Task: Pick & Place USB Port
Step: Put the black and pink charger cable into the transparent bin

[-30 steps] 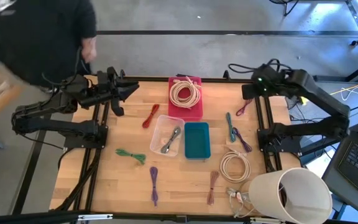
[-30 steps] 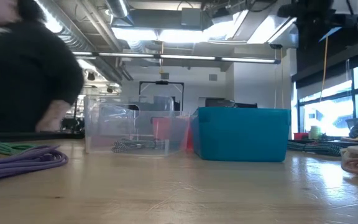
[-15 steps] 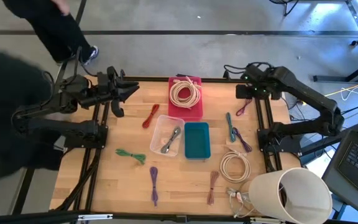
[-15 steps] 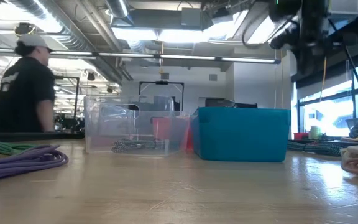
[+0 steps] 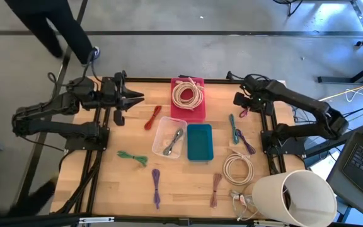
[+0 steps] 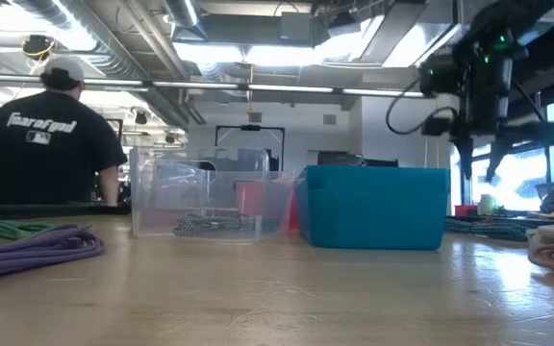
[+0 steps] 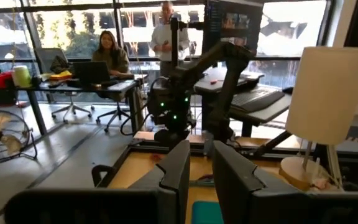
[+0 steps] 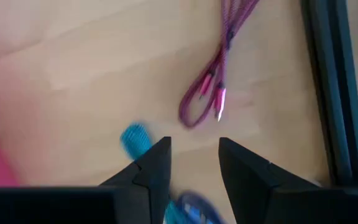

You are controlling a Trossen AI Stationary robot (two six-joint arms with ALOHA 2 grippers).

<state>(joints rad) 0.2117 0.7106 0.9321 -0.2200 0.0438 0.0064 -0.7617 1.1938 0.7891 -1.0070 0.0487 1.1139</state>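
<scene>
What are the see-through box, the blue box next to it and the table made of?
The see-through box looks like clear glossy plastic: the cable inside shows through. The blue box seems opaque, smooth teal plastic. The table looks like pale wood, with visible plank lines and grain.

Two dark, jointed arms trail black cables, each ending in two blunt black fingers.

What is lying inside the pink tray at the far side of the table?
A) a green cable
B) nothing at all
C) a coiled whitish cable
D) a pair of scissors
C: the high view shows a coiled whitish cable resting in the pink tray, while the green cable lies out on the bare wood nearer the left arm.
</scene>
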